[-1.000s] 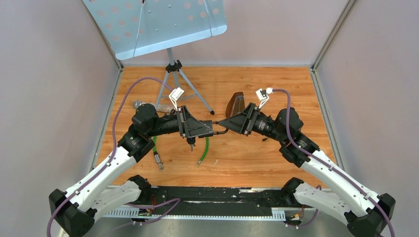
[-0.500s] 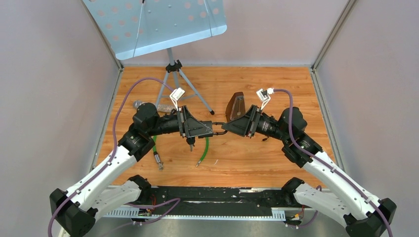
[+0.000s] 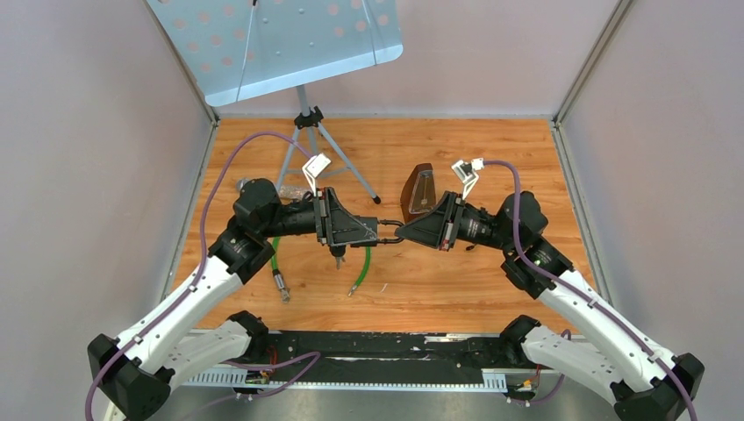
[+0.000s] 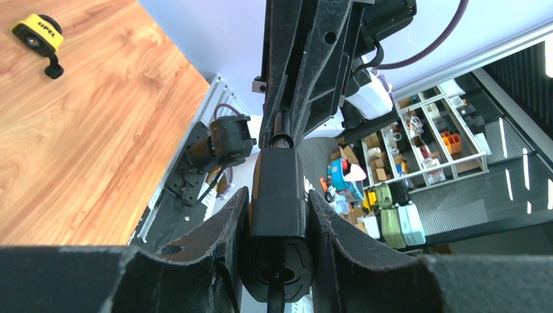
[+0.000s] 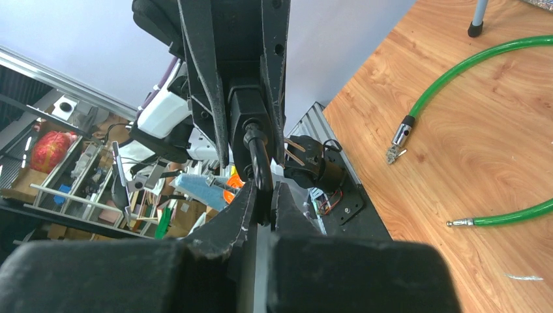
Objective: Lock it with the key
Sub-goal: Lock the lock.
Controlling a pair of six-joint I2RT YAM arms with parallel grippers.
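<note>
Between my two arms, above the middle of the table, my left gripper is shut on a black lock body. The left wrist view has that body squeezed between both pads. A green cable lies on the table. The shackle, U-shaped and black, sticks out of the lock's end toward my right arm. My right gripper faces the left one and is shut on the shackle. In the right wrist view its fingertips pinch the bend of the lock's shackle.
A music stand's tripod rises at the back left, with its light blue sheet tray overhead. A brown metronome stands behind my right gripper. The cable's metal ends lie on the wood. A yellow tape measure sits farther off.
My right gripper has moved slightly toward the front and gone from open to shut on the shackle. The left gripper has kept its grip, barely shifting.
</note>
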